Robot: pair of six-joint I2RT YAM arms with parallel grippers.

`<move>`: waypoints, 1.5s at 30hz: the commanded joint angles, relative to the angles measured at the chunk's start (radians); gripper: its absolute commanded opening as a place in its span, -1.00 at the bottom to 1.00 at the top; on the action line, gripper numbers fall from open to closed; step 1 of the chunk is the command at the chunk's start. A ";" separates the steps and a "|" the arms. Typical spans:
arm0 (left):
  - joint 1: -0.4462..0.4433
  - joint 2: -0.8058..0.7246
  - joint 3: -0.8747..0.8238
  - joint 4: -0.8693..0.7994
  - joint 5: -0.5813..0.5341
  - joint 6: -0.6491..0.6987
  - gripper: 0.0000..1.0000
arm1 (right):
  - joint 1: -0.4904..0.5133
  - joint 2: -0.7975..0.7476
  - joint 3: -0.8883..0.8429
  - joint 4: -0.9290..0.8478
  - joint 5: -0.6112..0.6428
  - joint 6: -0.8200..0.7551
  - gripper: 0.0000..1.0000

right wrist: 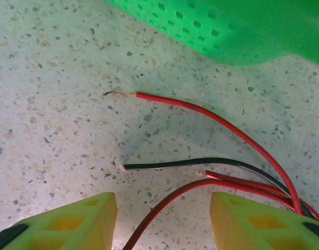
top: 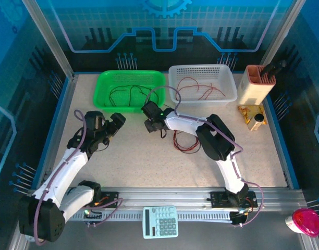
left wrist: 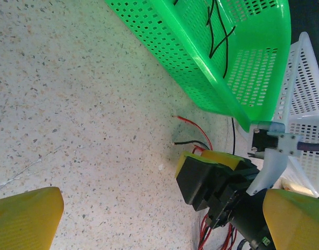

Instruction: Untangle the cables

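**Mia:** Where are the cables (top: 184,141)?

**Tom:** A small heap of thin red and black ones lies near the middle of the table (top: 133,166), a bit to the right.

**Mia:** Is that all of them?

**Tom:** No. Some black ones lie in the green basket (top: 105,83). Some red ones lie in the white basket (top: 230,83). The baskets sit side by side at the far edge of the table.

**Mia:** What is at the end of the heap?

**Tom:** Loose ends. A red cable (right wrist: 217,117) and a black cable (right wrist: 201,162) lie flat on the table, close to the green basket's wall.

**Mia:** Is the right gripper (right wrist: 162,208) pinching one?

**Tom:** No. Its two fingers stand apart. Another red wire runs through the gap between them, not squeezed.

**Mia:** And the left gripper (top: 119,120)?

**Tom:** Spread wide, with nothing in it. It hangs over bare table, left of the right one, near the green basket.
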 commanded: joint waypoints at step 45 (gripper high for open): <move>-0.301 0.157 0.111 0.367 0.110 0.301 0.60 | -0.084 -0.875 -0.261 0.113 -0.349 0.137 -1.00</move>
